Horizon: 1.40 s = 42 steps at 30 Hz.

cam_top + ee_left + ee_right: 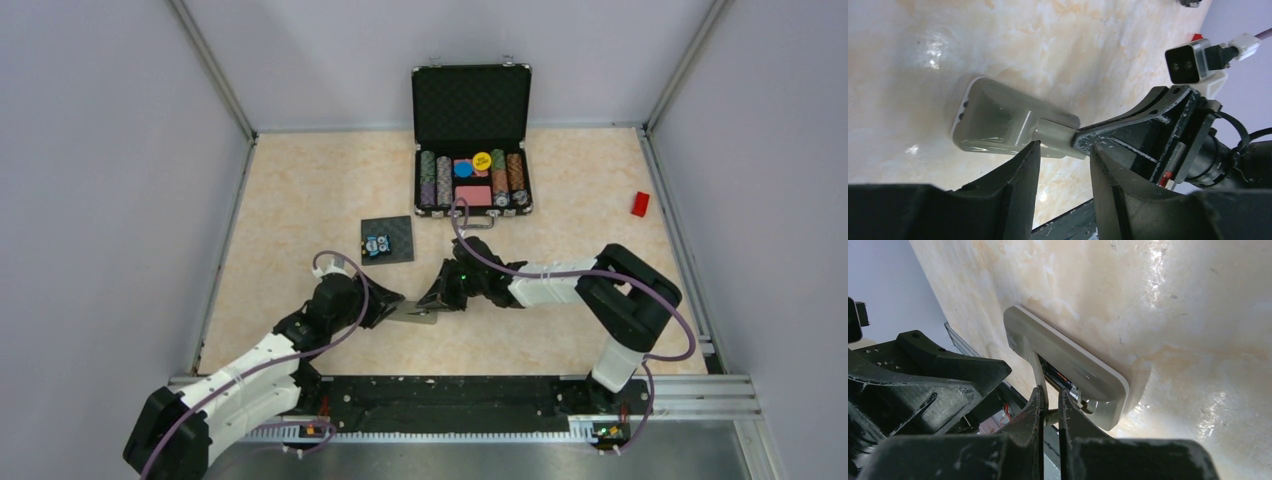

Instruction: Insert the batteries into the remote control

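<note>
The remote control (412, 313) lies grey back up on the table between both grippers. It also shows in the left wrist view (993, 117) and the right wrist view (1083, 365). Its battery compartment is open, and a dark battery (1060, 376) with a metallic end lies inside. My right gripper (1050, 392) is shut on the thin grey battery cover (1038, 371), which is tilted up from the remote. In the left wrist view the cover (1055, 136) is pinched by the right gripper's fingers (1128, 127). My left gripper (1063, 150) is open at the remote's left end. A second battery is not visible.
An open black case (470, 140) with poker chips stands at the back. A black square pad (387, 240) with a small blue object lies left of it. A red block (640, 203) lies at the right. The black base rail (440, 395) runs along the near edge.
</note>
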Available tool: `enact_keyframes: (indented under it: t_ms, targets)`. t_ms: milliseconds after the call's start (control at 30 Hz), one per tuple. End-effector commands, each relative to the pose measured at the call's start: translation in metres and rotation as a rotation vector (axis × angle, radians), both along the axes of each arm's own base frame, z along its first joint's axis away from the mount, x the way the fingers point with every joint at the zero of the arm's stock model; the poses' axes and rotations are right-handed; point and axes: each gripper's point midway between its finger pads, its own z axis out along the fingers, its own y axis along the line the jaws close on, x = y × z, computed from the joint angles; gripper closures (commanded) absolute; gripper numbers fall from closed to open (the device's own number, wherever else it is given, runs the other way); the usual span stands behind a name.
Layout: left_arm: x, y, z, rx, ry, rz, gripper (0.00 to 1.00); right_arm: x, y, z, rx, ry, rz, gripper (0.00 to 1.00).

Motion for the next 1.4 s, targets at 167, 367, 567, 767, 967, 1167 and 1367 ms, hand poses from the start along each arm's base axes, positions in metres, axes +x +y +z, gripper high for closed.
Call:
enact_keyframes:
  t_ms: [167, 367, 567, 767, 967, 1167, 1367]
  targets:
    - [0.014, -0.012, 0.019, -0.077, -0.077, -0.002, 0.54, -0.011, -0.014, -0.030, -0.185, 0.023, -0.004, 0.92]
    - [0.015, -0.014, 0.016, -0.071, -0.065, -0.008, 0.54, -0.012, -0.018, -0.026, -0.220, 0.020, -0.005, 0.82]
    - [0.016, -0.016, 0.016, -0.045, -0.070, -0.037, 0.52, -0.012, -0.018, -0.022, -0.223, 0.009, -0.003, 0.74]
    - [0.015, -0.017, 0.014, -0.042, -0.065, -0.046, 0.52, -0.009, -0.016, -0.014, -0.221, -0.003, -0.004, 0.70]
    - [0.015, -0.014, 0.010, -0.035, -0.056, -0.029, 0.51, -0.007, -0.015, -0.006, -0.235, -0.005, -0.006, 0.67]
    - [0.016, -0.010, 0.004, -0.027, -0.051, -0.007, 0.51, -0.008, -0.015, -0.004, -0.255, 0.012, -0.015, 0.63]
    - [0.015, -0.006, -0.005, -0.008, -0.034, 0.010, 0.52, -0.008, -0.013, 0.003, -0.264, 0.009, -0.017, 0.63]
